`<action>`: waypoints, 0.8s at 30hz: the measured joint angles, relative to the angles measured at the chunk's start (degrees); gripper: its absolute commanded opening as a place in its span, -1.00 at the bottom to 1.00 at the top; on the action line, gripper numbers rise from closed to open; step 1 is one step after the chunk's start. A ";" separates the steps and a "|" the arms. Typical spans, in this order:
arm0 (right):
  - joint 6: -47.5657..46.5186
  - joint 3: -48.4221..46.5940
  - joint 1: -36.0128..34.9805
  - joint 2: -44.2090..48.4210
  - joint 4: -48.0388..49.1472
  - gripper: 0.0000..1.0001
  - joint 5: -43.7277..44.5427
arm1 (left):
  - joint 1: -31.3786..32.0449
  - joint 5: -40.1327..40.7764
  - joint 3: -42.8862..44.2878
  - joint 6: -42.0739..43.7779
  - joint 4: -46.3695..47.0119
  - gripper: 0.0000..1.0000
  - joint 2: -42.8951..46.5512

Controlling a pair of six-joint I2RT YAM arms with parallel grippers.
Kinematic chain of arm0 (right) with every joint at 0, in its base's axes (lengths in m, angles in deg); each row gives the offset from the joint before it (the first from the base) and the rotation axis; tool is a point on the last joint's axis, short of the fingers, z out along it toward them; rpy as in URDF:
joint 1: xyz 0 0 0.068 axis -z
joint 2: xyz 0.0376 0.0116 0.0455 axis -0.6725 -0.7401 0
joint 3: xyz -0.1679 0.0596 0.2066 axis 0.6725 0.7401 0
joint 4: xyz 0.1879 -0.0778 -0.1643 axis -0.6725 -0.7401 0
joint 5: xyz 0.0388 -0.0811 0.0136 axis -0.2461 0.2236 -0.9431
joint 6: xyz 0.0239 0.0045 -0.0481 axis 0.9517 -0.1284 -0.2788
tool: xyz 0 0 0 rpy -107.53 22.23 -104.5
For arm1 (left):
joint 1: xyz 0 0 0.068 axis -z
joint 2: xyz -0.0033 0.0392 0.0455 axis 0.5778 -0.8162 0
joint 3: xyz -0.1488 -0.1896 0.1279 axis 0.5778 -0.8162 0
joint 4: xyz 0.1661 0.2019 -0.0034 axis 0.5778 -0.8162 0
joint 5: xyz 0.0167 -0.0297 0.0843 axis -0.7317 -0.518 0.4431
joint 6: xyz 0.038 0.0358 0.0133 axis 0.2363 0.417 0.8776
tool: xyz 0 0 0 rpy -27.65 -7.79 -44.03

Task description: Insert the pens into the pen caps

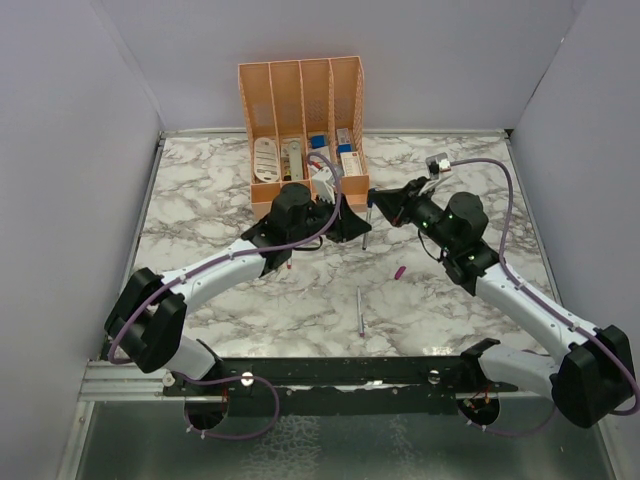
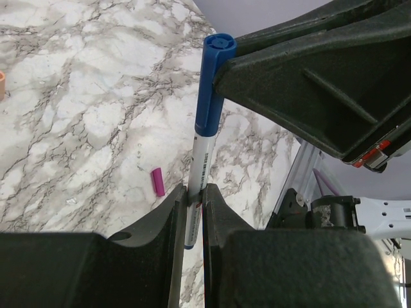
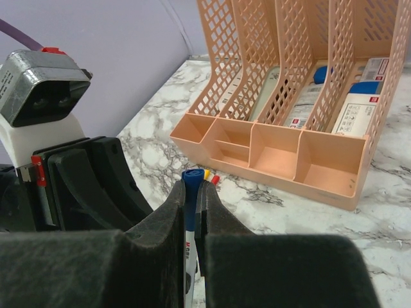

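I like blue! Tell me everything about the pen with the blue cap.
The pen is thin, with a whitish, plastic-looking barrel bearing small print and a blue cap on its top end. It stands roughly upright. The left arm's jaws pinch its barrel; the right arm's jaws grip the cap.

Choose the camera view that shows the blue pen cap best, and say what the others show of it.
Left wrist: the blue cap shows full length atop the pen. Right wrist shows only its end between the fingers; from the top it shows only small.

Cap [image 1: 399, 271] right of pen [image 1: 361, 310]
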 measured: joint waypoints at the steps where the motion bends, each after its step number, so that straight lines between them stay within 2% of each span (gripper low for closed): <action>1: -0.13 0.00 -0.13 -0.07 0.02 -0.98 0.02 | -0.11 0.00 0.00 0.00 -0.15 -1.00 0.00; 6: -0.28 -0.24 -0.37 -0.37 0.04 -0.97 0.07 | -0.61 -0.07 -0.02 -0.02 -0.52 -1.00 0.00; 11: -0.17 -2.21 -0.81 -1.84 -2.01 -0.57 0.11 | -1.18 -0.09 -2.23 -0.74 1.66 -1.00 0.13; 17: -0.26 -6.12 -2.47 -4.79 -10.97 -0.49 0.50 | -3.96 3.34 -8.09 -3.26 3.98 -1.00 3.39; 20: -0.28 -9.18 -2.56 -5.01 -12.76 -0.49 1.95 | -4.22 5.51 -9.35 -3.65 0.22 -1.00 4.57; 24: -0.55 -12.37 -2.56 -3.67 -13.05 -0.49 4.70 | -4.07 10.62 -5.42 -1.97 -13.05 -1.00 2.71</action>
